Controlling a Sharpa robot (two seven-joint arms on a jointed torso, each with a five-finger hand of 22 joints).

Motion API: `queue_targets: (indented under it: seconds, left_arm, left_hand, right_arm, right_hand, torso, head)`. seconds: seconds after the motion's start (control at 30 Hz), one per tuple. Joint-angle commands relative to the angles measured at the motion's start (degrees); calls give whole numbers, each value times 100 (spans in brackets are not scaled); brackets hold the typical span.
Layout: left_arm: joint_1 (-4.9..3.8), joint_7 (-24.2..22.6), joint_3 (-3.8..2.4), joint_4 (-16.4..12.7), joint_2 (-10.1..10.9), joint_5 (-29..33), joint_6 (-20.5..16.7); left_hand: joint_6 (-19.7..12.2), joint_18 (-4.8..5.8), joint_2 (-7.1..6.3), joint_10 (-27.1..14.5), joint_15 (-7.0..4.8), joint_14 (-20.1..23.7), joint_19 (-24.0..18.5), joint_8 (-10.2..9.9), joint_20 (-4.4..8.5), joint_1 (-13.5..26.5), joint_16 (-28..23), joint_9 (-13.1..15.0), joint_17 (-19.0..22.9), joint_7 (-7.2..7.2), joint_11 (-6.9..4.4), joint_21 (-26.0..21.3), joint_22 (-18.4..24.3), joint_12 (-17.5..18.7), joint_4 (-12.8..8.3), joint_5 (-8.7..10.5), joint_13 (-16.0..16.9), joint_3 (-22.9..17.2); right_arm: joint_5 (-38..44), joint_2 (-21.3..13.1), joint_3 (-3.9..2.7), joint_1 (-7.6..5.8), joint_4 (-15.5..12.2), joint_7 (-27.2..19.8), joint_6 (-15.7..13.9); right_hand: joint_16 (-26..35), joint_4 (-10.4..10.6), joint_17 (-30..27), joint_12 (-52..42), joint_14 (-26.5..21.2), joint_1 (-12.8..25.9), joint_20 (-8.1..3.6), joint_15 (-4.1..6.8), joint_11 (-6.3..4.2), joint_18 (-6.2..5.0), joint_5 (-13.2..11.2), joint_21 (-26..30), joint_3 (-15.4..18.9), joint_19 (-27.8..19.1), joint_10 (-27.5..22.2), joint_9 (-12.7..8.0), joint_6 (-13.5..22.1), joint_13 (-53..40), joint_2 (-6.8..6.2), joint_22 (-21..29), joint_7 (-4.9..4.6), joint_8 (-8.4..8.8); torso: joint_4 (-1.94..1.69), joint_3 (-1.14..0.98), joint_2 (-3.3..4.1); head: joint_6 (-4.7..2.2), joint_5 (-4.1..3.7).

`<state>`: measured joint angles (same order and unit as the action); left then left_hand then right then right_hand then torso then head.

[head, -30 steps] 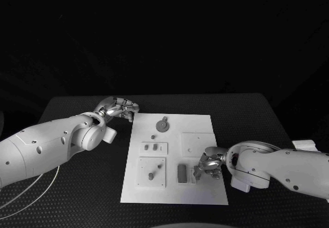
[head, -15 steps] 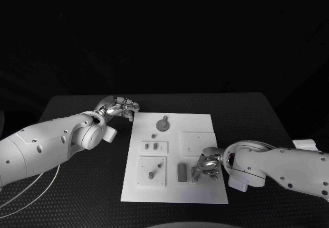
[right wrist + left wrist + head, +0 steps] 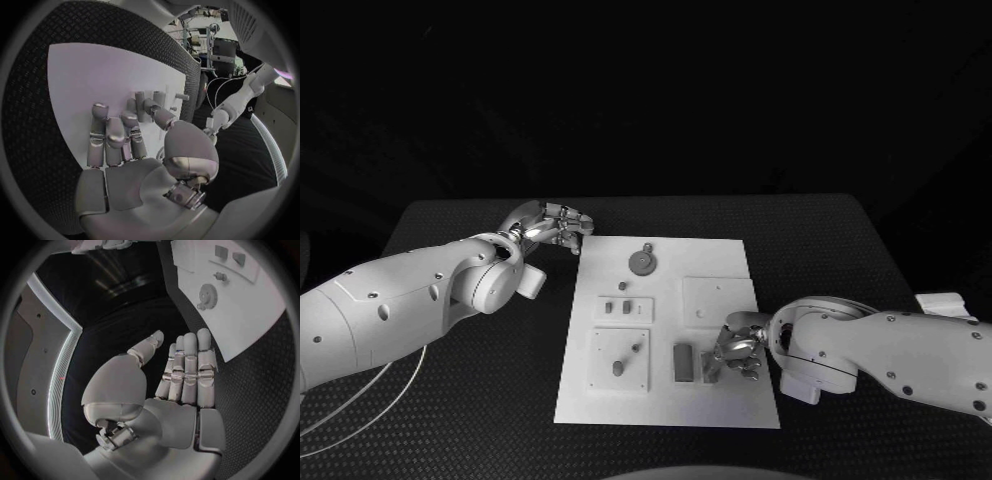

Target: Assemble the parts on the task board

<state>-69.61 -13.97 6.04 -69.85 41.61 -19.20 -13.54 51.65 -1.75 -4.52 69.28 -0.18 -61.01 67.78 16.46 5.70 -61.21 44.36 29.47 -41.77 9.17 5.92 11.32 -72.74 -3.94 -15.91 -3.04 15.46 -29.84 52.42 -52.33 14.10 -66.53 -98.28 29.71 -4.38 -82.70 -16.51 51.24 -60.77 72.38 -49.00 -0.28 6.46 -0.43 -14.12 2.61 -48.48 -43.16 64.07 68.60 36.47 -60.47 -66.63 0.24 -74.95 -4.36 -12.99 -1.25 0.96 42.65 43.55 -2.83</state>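
Note:
The white task board (image 3: 718, 250) lies in the middle of the table. On it are a grey gear (image 3: 642, 263), two small pieces (image 3: 625, 308) in a raised square, a peg (image 3: 617, 369) and an upright grey block (image 3: 682, 363). My right hand (image 3: 737, 352) hovers over the board's near right part, just right of that block. In the right wrist view its fingers (image 3: 115, 137) lie stretched over the board (image 3: 94, 75), the thumb reaching toward the grey pieces (image 3: 140, 102); a small grey block is held between thumb and finger. My left hand (image 3: 548, 225) rests off the board's far left corner, its fingers (image 3: 187, 370) straight and empty.
The board (image 3: 250, 305) with the gear (image 3: 205, 292) lies off to the side of my left hand. Black textured table (image 3: 848, 250) surrounds the board on all sides. My white left forearm (image 3: 401, 300) lies across the table's left part.
My right hand has shifted slightly toward the grey block and a little nearer the board's front edge. The left hand has stayed put.

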Motion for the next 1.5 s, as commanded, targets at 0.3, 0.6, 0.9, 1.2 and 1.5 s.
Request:
queue_targets:
  seconds: [0.3,0.6,0.9,1.2,1.5]
  left_arm:
    - [-4,-30,-3,-19,-4,2,64]
    - [-4,-29,-3,-19,-4,2,65]
    - [-4,-26,-3,-23,-1,2,65]
    - [-4,-24,-3,-25,1,2,62]
    - [-4,-23,-3,-29,9,2,62]
  left_hand:
    - [-13,-259,17,-48,9,-50,57,22,2,9,-19,-11,-8,29,6,-40,-8,-7,18,2,-7,4]
    - [-17,-258,16,-49,10,-50,58,20,2,12,-20,-12,-9,31,7,-42,-9,-7,21,2,-8,4]
    - [-20,-258,17,-50,10,-51,59,18,2,15,-21,-13,-10,32,7,-44,-10,-6,24,2,-8,4]
    - [-24,-258,17,-51,10,-51,59,16,2,16,-22,-14,-11,34,7,-45,-12,-6,26,2,-9,3]
    - [-26,-259,17,-51,10,-51,60,15,2,17,-22,-15,-11,35,8,-47,-13,-6,27,2,-9,2]
  right_arm:
    - [-7,57,11,40,42,-97,-57]
    - [-36,73,11,41,47,-122,-63]
    - [-77,89,11,42,56,-164,-119]
    - [-123,90,11,42,49,-201,-56]
    - [-120,37,11,42,43,-288,85]
  right_hand:
    - [-13,10,-14,-4,-5,-34,-2,26,-39,-88,24,-10,21,14,74,-19,108,17,150,-89,-118,42]
    - [8,210,-32,19,-20,336,16,7,-16,-88,24,30,97,23,55,-70,158,43,-179,-70,-141,72]
    - [19,790,-45,22,-21,781,-19,9,-14,-88,23,75,5,61,40,-130,194,62,-737,-59,-145,91]
    - [27,1048,-51,16,-31,872,-32,2,-5,-88,23,91,-85,68,20,-157,230,68,-1027,-73,-155,93]
    - [23,1115,-51,7,-33,830,-41,0,-4,-88,24,91,-136,72,11,-162,242,68,-1153,-84,-156,84]
  torso:
    - [-2,-4,3]
    - [-1,0,0]
    - [-4,0,-1]
    - [-1,0,0]
    - [-1,-3,0]
  head:
    - [-7,8]
    - [-5,7]
    - [-13,1]
    - [-19,6]
    - [-23,12]
